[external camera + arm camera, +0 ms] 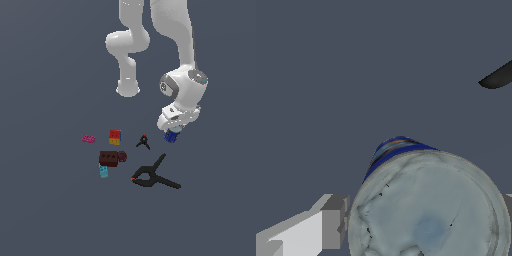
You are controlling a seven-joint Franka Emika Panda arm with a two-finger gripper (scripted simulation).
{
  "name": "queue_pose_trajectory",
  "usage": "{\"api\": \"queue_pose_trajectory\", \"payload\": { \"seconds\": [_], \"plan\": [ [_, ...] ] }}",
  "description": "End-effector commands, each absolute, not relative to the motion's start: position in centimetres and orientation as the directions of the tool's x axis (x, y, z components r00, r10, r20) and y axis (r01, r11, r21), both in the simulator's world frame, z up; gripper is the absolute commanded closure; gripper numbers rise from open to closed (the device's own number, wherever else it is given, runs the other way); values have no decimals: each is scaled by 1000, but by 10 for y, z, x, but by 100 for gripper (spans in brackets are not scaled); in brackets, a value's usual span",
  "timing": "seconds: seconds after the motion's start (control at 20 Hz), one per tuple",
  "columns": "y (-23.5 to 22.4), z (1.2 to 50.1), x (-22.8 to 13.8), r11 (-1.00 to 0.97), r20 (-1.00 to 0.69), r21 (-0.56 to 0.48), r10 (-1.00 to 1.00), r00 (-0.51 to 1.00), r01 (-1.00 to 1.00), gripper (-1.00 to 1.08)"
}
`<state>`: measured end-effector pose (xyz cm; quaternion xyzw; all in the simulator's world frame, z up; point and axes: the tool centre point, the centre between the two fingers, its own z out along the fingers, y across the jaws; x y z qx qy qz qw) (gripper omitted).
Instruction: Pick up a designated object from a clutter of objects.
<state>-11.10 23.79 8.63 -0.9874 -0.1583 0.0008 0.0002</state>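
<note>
The small blue can [172, 136] stands at the exterior view's right of the clutter, directly under my gripper [171, 133]. In the wrist view its pale grey-white top [428, 210] fills the lower part, with a blue side band above it. The gripper [426, 222] straddles the can. One white finger [331, 222] touches one side of the can, and the edge of the other finger shows against the opposite side. The jaws look shut on the can. I cannot tell whether the can is off the floor.
A large black spring clamp [152, 176] lies in front of the can, and its dark tip shows in the wrist view [498, 77]. A tiny black clamp [143, 142], a red-yellow-blue cube [115, 137], a pink brick [89, 139], a dark red brick [109, 158] and a cyan brick [103, 171] lie to the exterior view's left.
</note>
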Motion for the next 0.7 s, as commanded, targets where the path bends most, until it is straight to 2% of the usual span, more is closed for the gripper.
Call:
{"api": "queue_pose_trajectory", "payload": {
  "seconds": [0.0,0.2,0.25,0.65],
  "plan": [
    [238,78,-111,-950,0,-1,313,950,313,-92],
    [238,74,-111,-950,0,-1,313,950,313,-92],
    [238,74,-111,-950,0,-1,313,950,313,108],
    [238,74,-111,-950,0,-1,313,950,313,108]
  ]
}}
